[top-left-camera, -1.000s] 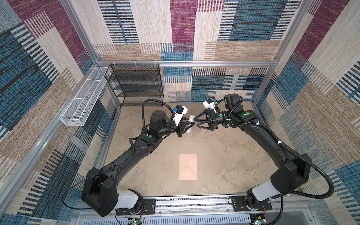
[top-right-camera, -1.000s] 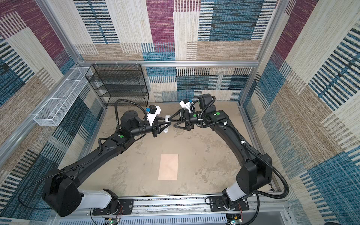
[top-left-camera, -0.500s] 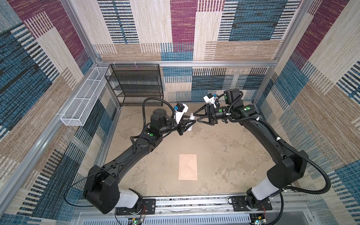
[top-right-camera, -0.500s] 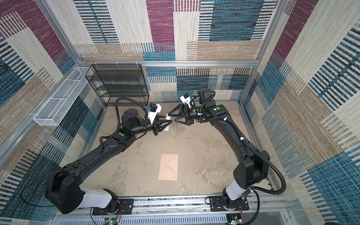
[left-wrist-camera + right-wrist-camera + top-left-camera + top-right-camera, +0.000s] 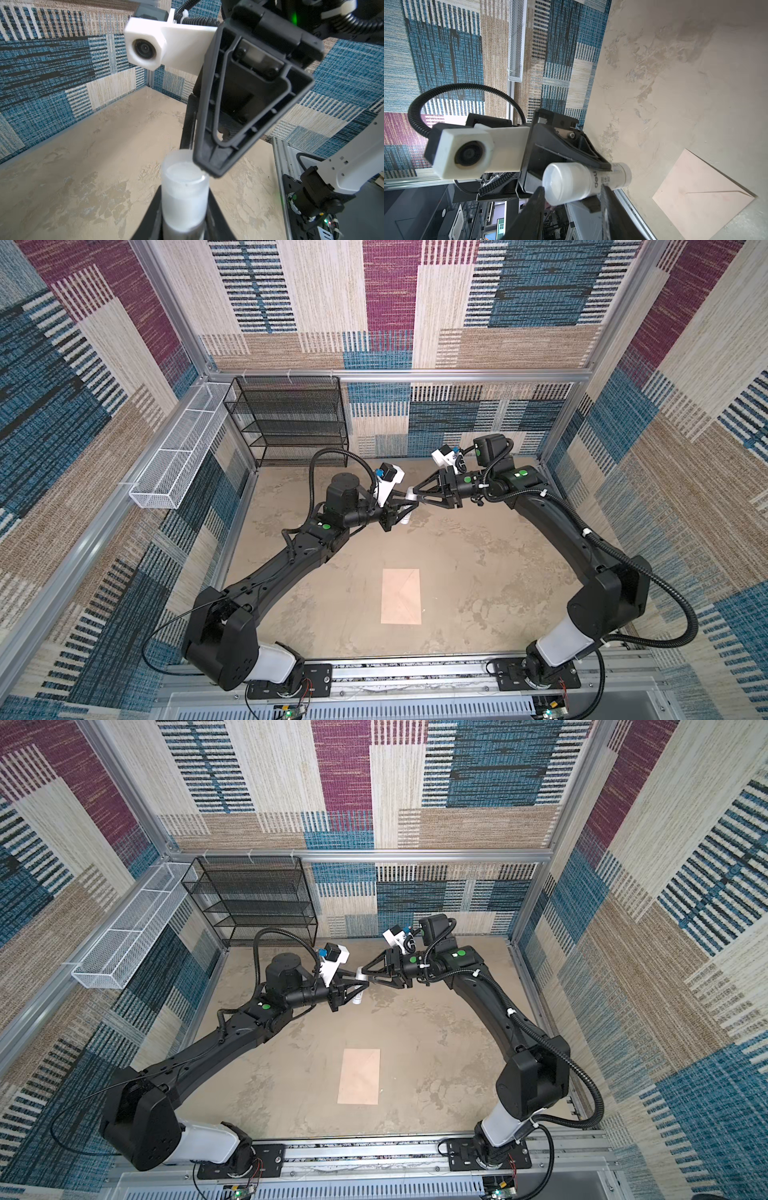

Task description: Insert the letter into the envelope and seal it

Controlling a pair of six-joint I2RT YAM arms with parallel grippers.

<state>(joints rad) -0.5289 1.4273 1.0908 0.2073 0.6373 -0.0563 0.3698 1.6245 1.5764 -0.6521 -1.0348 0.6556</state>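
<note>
1. Envelope flat on the table, peach-tan, pointed flap folded down on the upper face; in both top views towards the front rail, about midway across.
2. Left gripper held clear of the table over its far half, jaws narrowed onto a white tube. Tube clamped between both fingers, its free end pointing out towards the right arm.
3. Right gripper facing the left one, nearly tip to tip. Fingers on either side of the tube's free end, jaws partly apart. Cannot tell whether pressing on the tube or only flanking it.
4. Envelope well apart from both grippers and touched by neither: nearer the arm bases, almost straight in front of the spot where the two grippers meet.
5. From the right wrist camera, envelope on the table beyond the held tube, flap crease plain to see.
</note>
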